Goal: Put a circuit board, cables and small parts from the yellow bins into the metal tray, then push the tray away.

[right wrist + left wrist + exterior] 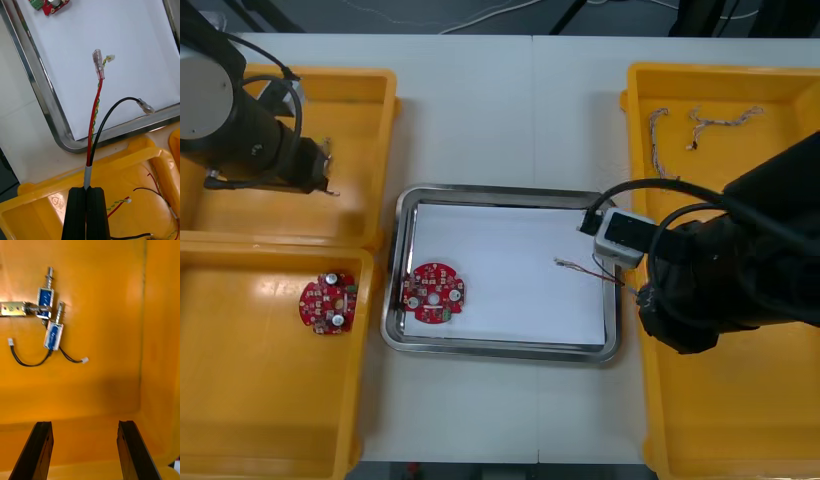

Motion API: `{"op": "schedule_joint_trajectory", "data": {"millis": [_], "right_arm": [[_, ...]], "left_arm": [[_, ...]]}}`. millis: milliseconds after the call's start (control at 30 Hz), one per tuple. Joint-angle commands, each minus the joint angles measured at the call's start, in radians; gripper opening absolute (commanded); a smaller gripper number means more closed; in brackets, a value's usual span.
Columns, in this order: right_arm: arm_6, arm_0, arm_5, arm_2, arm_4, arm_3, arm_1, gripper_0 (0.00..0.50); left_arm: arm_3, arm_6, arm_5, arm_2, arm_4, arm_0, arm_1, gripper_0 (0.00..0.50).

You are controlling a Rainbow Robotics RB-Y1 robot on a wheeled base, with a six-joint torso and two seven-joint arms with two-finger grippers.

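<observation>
Right hand (87, 190) grips red and yellow cable (93, 123), ends ahead over metal tray (41, 101); left hand (85, 427) wide open. Small metal parts (48, 315) lie ahead of it.

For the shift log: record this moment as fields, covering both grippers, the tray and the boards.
right gripper: shut on the red and yellow cable, at the tray's right side
cable ends: out over the white inside of the metal tray
left gripper: open, above the small metal parts in the far left yellow bin
in tray: one circuit board, at the left end
second board: in the near left yellow bin
small parts in tray: none yet
</observation>
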Motion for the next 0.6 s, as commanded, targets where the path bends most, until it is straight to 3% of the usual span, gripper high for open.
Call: {"op": "schedule_joint_trajectory", "data": {"millis": [33, 433, 600], "right_arm": [[0.019, -0.141, 0.003, 0.144, 0.037, 0.064, 0.034, 0.000], [0.030, -0.276, -0.008, 0.369, 0.143, 0.259, 0.184, 0.000], [0.041, -0.279, -0.067, 0.417, 0.178, 0.311, 0.201, 0.000]], "left_arm": [[0.039, -0.033, -0.078, 0.051, -0.016, -0.042, 0.042, 0.500], [0.164, -0.161, -0.228, 0.046, -0.040, -0.042, 0.004, 0.500], [0.214, -0.221, -0.270, 0.046, -0.040, -0.045, -0.015, 0.500]]}}
